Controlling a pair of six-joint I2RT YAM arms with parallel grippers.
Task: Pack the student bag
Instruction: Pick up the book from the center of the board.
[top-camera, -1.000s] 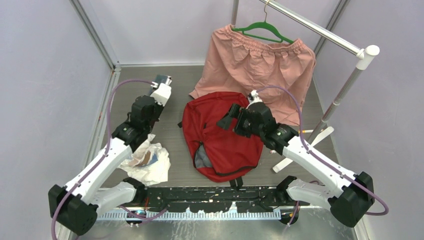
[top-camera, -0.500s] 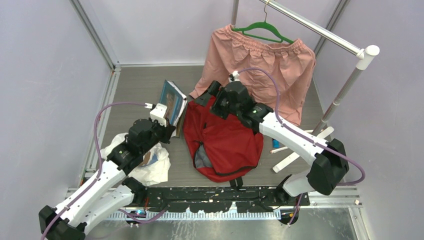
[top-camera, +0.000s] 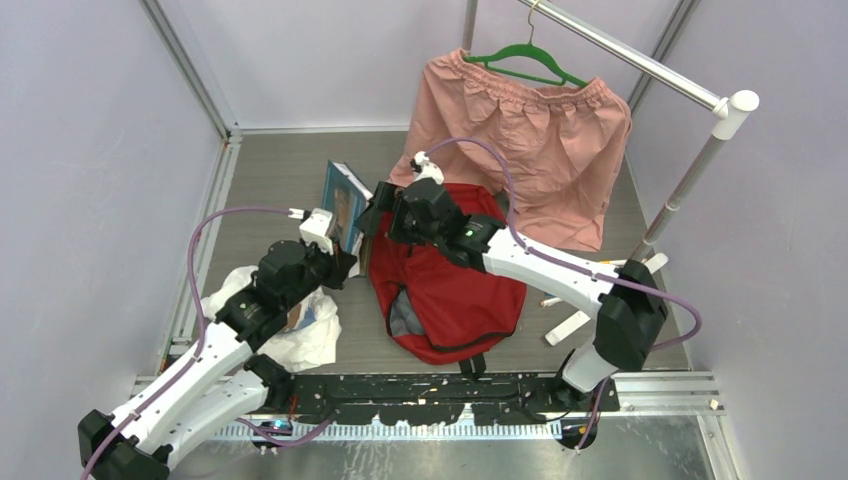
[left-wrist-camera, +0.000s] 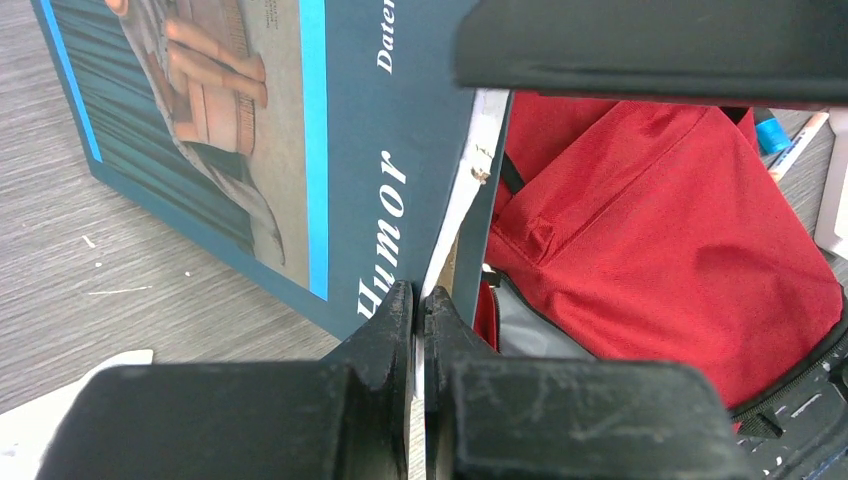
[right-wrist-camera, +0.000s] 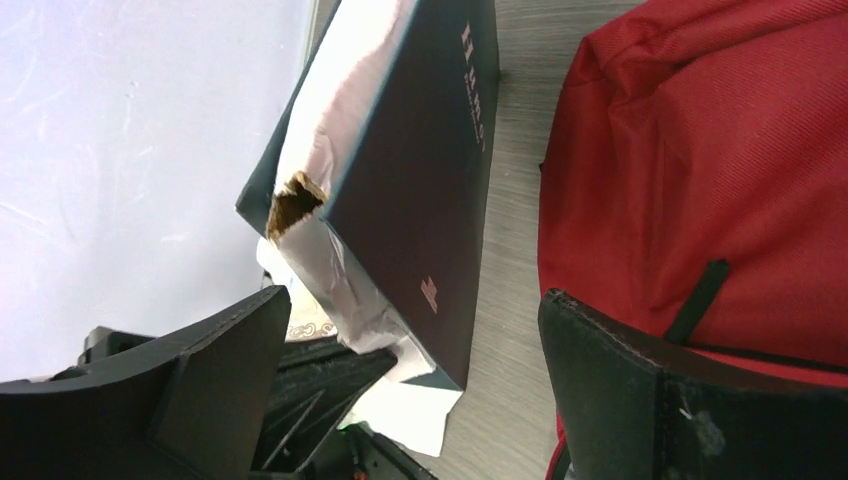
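Observation:
The red student bag (top-camera: 455, 285) lies on the table's middle, its grey-lined opening facing the near left; it also shows in the left wrist view (left-wrist-camera: 680, 240) and in the right wrist view (right-wrist-camera: 720, 170). My left gripper (top-camera: 345, 262) is shut on the cover of a dark teal book (top-camera: 342, 205) and holds it upright just left of the bag. In the left wrist view the jaws pinch the book (left-wrist-camera: 330, 170) at its lower edge. My right gripper (top-camera: 378, 222) is open beside the book (right-wrist-camera: 410, 190) at the bag's top left corner, not touching it.
Pink shorts (top-camera: 520, 130) hang on a green hanger from a metal rail (top-camera: 640, 60) at the back right. A white plastic bag (top-camera: 300, 325) with items lies near left. A pen (top-camera: 552, 300) lies by the rail's white foot.
My right gripper has moved from over the bag's upper middle to the left corner by the book. My left arm brought the book up beside the bag and holds it there.

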